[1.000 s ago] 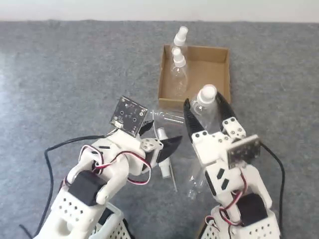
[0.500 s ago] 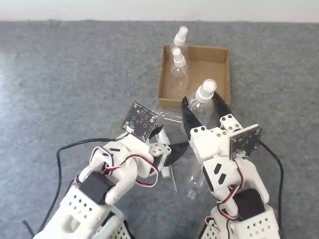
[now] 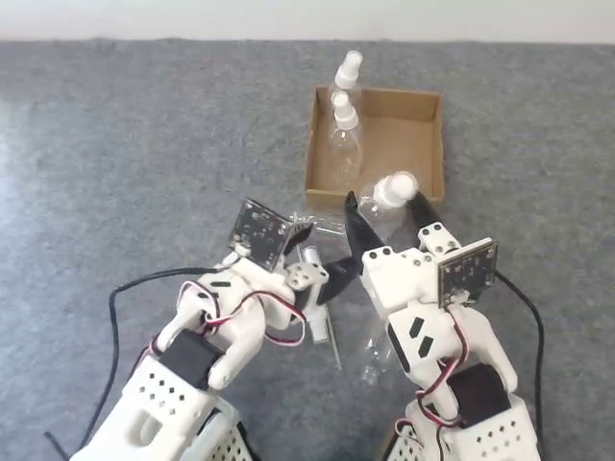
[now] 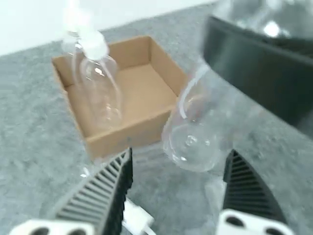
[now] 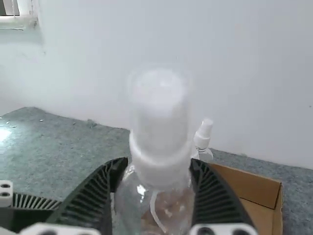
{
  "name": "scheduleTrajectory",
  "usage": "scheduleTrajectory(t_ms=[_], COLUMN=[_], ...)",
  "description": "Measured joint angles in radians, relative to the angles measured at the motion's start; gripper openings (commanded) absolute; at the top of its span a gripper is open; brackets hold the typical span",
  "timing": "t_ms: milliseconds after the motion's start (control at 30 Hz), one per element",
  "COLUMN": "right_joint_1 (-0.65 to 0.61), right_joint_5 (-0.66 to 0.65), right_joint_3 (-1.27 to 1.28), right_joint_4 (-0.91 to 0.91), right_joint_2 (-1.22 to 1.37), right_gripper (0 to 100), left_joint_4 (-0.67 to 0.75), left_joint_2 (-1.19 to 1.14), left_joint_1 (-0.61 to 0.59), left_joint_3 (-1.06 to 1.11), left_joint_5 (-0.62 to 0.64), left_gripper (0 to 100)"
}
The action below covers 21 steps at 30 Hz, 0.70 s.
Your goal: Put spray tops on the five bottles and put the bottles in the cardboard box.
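Observation:
My right gripper (image 3: 386, 206) is shut on a clear bottle with a white spray top (image 3: 393, 187), holding it upright just in front of the cardboard box (image 3: 413, 134). In the right wrist view that bottle (image 5: 159, 127) stands between the fingers (image 5: 98, 191). My left gripper (image 3: 322, 252) is open, close beside it on the left. In the left wrist view the held bottle's base (image 4: 193, 137) hangs above the open gripper (image 4: 176, 191). A capped bottle (image 3: 343, 134) stands inside the box. Another capped bottle (image 3: 348, 67) is at its far left corner.
A loose spray top with its tube (image 3: 314, 293) lies on the grey mat between the arms. Two uncapped clear bottles lie there, one (image 3: 325, 226) by the box's near edge and one (image 3: 380, 353) beside the right arm.
The left arm has swung forward and right, bringing its open gripper up beside the held bottle. The right gripper has shifted slightly left with the bottle, tilting it.

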<state>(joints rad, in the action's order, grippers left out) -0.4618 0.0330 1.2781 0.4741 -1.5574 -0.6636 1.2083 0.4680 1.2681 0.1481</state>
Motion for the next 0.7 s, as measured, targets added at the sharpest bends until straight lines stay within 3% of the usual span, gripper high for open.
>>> scheduleTrajectory(t_ms=[467, 700], right_joint_1=[0.0, 0.129], right_joint_5=[0.002, 0.002], right_joint_3=[0.0, -0.008], right_joint_4=[0.031, 0.031], right_joint_2=[0.0, 0.0], right_gripper=[0.7, 0.7], left_joint_4=[-0.009, -0.092], left_joint_2=[0.0, 0.0], left_joint_1=[-0.055, -0.13], left_joint_3=[0.0, -0.018], left_joint_5=[0.0, 0.0], left_gripper=[28, 27])
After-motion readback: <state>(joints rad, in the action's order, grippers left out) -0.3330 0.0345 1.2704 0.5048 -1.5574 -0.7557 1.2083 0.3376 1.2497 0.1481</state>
